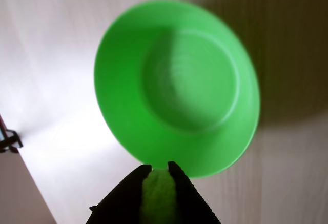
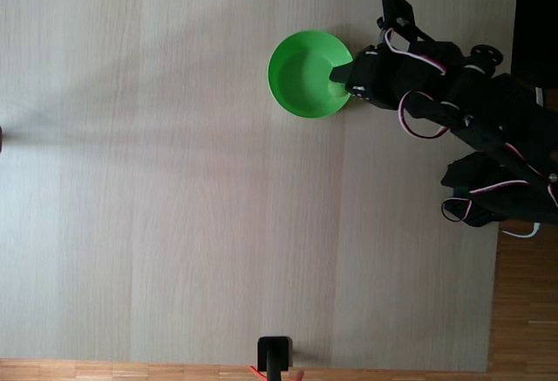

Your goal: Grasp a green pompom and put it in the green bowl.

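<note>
Wrist view: black two-finger gripper (image 1: 159, 166) enters from the bottom centre, jaws closed narrow on the small fuzzy bright green pompom (image 1: 158, 196), which sits pinched between them. Round, smooth, bright green plastic bowl (image 1: 177, 86) fills the middle of the frame, blurred, its near rim just past the jaw tips.

Fixed view: bowl (image 2: 301, 74) sits on the pale wood-grain bench (image 2: 174, 207), upper centre-right. Black arm (image 2: 471, 119) with white cables reaches in from the right; the gripper tip (image 2: 336, 74) overlaps the bowl's right rim. Pompom shows here as a small paler green blob just under the gripper tip.
</note>
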Tool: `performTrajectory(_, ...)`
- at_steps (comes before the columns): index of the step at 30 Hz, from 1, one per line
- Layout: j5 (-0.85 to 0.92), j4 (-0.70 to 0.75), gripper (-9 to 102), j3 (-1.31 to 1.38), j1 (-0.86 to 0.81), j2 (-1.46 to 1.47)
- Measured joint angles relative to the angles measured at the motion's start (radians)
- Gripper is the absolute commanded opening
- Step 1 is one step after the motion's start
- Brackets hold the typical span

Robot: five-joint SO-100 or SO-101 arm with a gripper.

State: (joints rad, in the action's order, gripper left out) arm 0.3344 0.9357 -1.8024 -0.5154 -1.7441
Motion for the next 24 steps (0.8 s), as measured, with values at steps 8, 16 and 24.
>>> performTrajectory(8,0.075,-0.003,7,0.003,-0.055,0.069)
performTrajectory(16,0.078,-0.003,33,0.003,-0.061,0.074)
performTrajectory(24,0.078,-0.002,37,0.003,-0.061,0.075)
